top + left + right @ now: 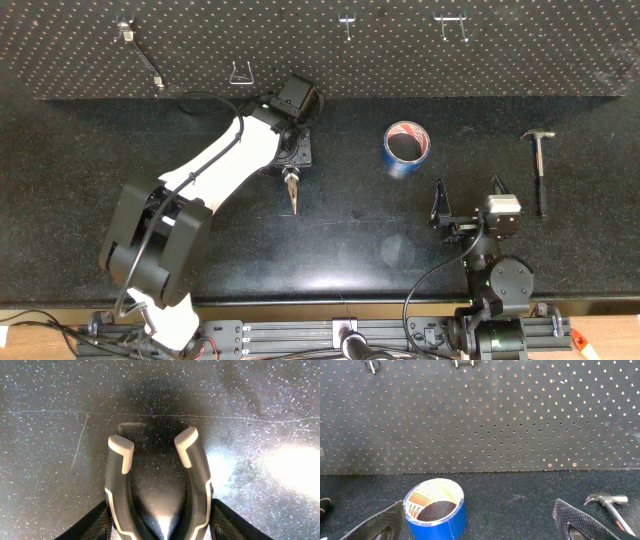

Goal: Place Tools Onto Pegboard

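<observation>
Our left gripper [159, 506] looks clamped on the pliers [118, 480] across their handles, mid-table, left of the tape [407, 147]. We worry those curved handles twist or slip out before reaching the far pegboard [400, 50]. The right gripper [445, 212] sits near right, jaws apart.

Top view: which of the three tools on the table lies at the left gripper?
The pliers: the left gripper is at their handles. The tape roll and hammer lie apart, further right.
</observation>
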Motion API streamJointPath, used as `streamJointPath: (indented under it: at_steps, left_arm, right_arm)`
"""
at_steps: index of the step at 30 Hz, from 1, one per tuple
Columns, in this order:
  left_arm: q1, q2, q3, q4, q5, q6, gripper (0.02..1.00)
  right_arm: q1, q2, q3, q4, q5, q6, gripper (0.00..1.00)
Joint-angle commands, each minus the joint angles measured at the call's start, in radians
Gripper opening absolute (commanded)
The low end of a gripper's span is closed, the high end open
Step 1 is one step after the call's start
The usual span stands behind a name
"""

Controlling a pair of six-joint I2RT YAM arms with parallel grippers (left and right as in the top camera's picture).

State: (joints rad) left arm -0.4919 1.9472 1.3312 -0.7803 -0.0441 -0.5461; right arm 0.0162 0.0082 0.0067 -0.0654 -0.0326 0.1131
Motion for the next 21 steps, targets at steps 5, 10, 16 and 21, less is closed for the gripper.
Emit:
streamJointPath:
  at_steps: [5, 10, 16, 21]
  left_arm:
    - [0.0, 0.017, -0.006, -0.013, 0.003, 0.001, 0.027]
    - [0.002, -0.306, -0.006, -0.089, -0.047, 0.005, 0.029]
    - [0.163, -0.657, -0.006, -0.05, -0.293, 0.119, 0.029]
    - [0.193, -0.661, -0.081, 0.576, -0.263, 0.372, 0.027]
  right_arm:
    - [0.005, -0.007, -0.003, -0.005, -0.009, -0.014, 0.963]
    - [0.005, -0.007, -0.003, -0.005, -0.009, -0.014, 0.963]
    - [0.005, -0.007, -0.003, -0.005, -0.009, -0.014, 0.963]
    - [0.005, -0.007, -0.003, -0.005, -0.009, -0.014, 0.963]
